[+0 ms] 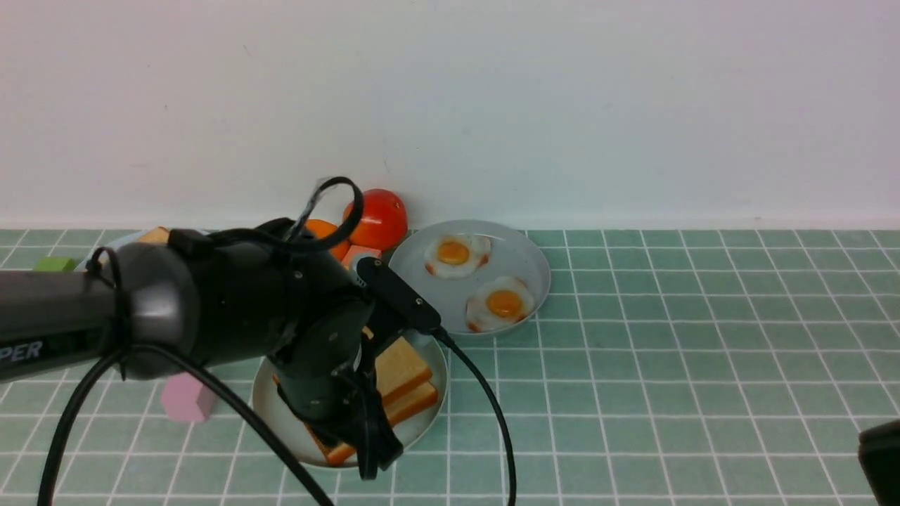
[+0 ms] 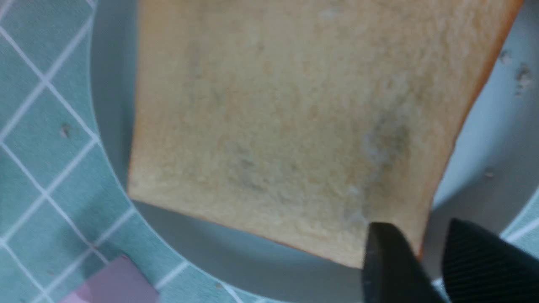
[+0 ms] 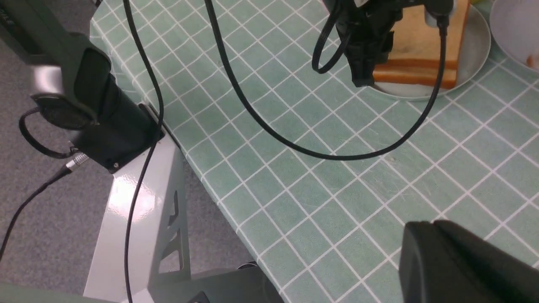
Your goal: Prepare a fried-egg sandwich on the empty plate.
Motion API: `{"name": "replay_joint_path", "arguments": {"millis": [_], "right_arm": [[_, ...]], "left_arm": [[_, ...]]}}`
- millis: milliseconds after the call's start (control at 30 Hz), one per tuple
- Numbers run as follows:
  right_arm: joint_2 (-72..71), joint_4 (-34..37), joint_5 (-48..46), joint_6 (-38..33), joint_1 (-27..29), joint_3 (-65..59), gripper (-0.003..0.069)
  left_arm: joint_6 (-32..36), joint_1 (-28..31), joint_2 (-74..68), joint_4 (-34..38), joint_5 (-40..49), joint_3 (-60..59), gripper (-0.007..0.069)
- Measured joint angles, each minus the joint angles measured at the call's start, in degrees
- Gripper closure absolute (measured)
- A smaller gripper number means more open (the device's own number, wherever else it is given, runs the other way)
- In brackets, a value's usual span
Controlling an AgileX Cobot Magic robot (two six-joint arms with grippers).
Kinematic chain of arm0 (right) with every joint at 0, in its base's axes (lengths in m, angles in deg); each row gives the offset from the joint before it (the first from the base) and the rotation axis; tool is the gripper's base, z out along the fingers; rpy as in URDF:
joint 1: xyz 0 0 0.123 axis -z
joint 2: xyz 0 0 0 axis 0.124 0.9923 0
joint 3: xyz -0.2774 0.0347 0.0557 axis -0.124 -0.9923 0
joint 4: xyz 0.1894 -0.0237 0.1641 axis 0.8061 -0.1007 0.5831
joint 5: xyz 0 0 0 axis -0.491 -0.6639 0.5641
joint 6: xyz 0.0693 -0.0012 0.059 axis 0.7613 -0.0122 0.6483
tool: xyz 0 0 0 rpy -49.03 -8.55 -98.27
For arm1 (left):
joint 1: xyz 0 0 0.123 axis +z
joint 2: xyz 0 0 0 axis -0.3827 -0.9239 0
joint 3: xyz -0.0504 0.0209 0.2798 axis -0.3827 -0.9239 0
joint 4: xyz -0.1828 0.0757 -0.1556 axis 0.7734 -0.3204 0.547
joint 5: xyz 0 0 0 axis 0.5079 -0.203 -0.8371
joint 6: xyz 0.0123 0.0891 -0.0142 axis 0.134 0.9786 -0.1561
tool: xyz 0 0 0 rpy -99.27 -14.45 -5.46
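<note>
Left jaws straddle a corner of the top toast (image 2: 294, 126) on the pale plate (image 1: 422, 424), just before the egg plate (image 1: 522, 258); if they clench it, I cannot tell. Right jaws: also unclear.

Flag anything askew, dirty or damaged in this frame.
The toast slices on the nearer plate are stacked crooked, with their edges fanned out instead of flush. The top slice has greyish smudges on it, and there are small dark specks on the plate beside it. Nothing is spilled.
</note>
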State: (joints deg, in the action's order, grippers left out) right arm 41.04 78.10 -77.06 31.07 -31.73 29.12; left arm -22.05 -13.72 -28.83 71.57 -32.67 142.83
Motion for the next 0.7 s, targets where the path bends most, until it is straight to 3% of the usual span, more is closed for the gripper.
{"name": "replay_joint_path", "arguments": {"millis": [100, 200, 300, 400, 433, 700], "right_arm": [[0.0, 0.0, 0.0, 0.0, 0.0, 0.0, 0.0621], [0.0, 0.0, 0.0, 0.3, 0.0, 0.0, 0.0619], [-0.3, -0.8, 0.0, 2.3, 0.0, 0.0, 0.0617], [-2.4, -6.2, 0.0, 6.2, 0.0, -0.2, 0.0617], [-3.3, -8.2, 0.1, 7.4, 0.0, -0.5, 0.0617], [-17.3, -34.1, 0.0, 26.8, 0.0, -9.1, 0.0616]], "left_arm": [[0.0, -0.5, 1.1, 1.9, 1.2, 0.0, 0.0314], [-1.1, -1.8, 4.2, 3.9, 1.5, 0.0, 0.0302], [-3.3, -4.4, 11.5, 5.2, 1.5, -0.2, 0.0395], [-7.1, -7.9, 24.5, 5.8, -1.7, -4.3, 0.0590], [-8.2, -8.5, 28.0, 5.9, -3.6, -5.9, 0.0623], [-17.7, -10.2, 62.1, 5.9, -22.7, -28.1, 0.0638]]}}
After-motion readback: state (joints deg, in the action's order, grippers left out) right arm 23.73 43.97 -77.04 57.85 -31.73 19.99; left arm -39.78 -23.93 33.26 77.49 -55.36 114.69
